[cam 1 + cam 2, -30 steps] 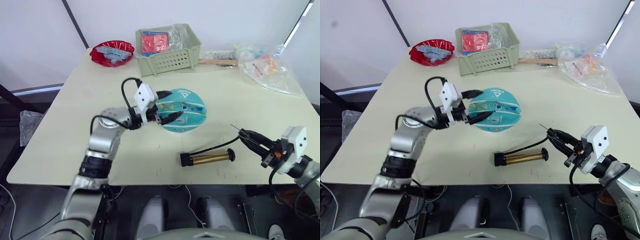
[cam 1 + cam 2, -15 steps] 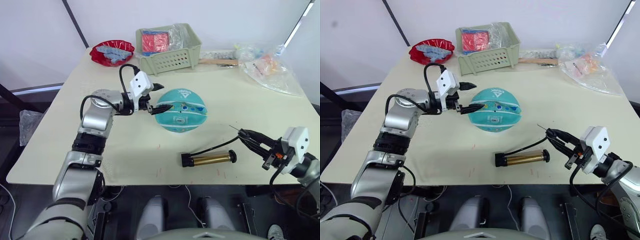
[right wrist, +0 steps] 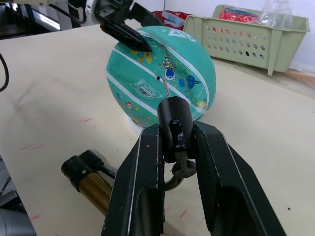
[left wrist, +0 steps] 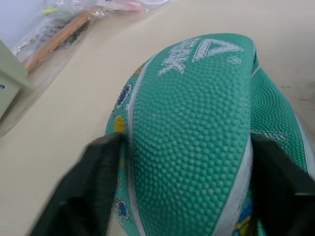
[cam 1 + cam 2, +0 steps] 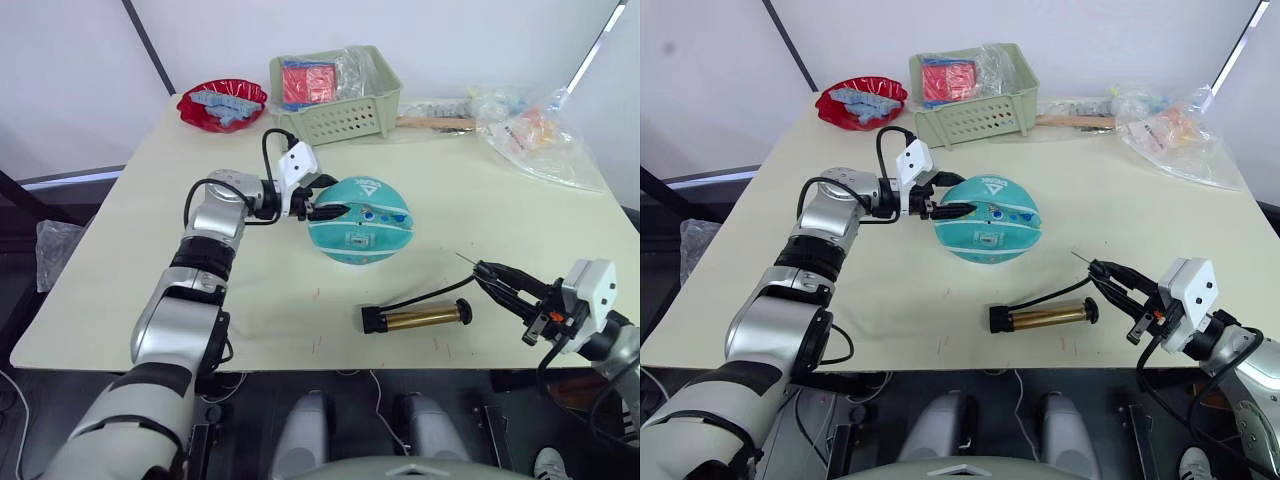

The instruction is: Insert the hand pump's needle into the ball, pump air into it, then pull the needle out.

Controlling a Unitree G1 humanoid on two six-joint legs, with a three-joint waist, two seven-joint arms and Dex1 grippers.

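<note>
Far left corner of the table (image 5: 130, 240): a red bowl (image 5: 222, 103) with pale blue pieces in it. Just right of it along the back edge, a pale green basket (image 5: 335, 95) holding a red packet under clear plastic.

Left gripper (image 5: 322, 197) is at the ball (image 5: 360, 220), arm reaching in from the left. Its two black fingers (image 4: 86, 189) are spread apart and lie along either side of the ball's top left shoulder; the left wrist view shows the ball's pebbled teal skin filling the gap between them, a finger beside each flank. So it is still closing on the ball, which rests on the table near the middle, white triangle logo facing up and back, cartoon prints and white label patch toward the front.

In front of the ball, a little to the right and apart from it, the pump (image 5: 418, 318) lies flat on the table, bronze barrel running left to right, black caps at both ends. Its thin black hose (image 5: 430, 294) curves up off the table to the right.

Right gripper (image 5: 508, 284) hovers above the table's front right edge, fingers closed on the black fitting at the hose tip. The needle (image 3: 167, 89) sticks out past the fingertips toward the ball (thin, hard to make out from the head camera) and is well apart from it.

Back right corner: clear plastic bags (image 5: 535, 135) with colourful contents, and a wooden-handled tool (image 5: 432, 123) beside the basket.
</note>
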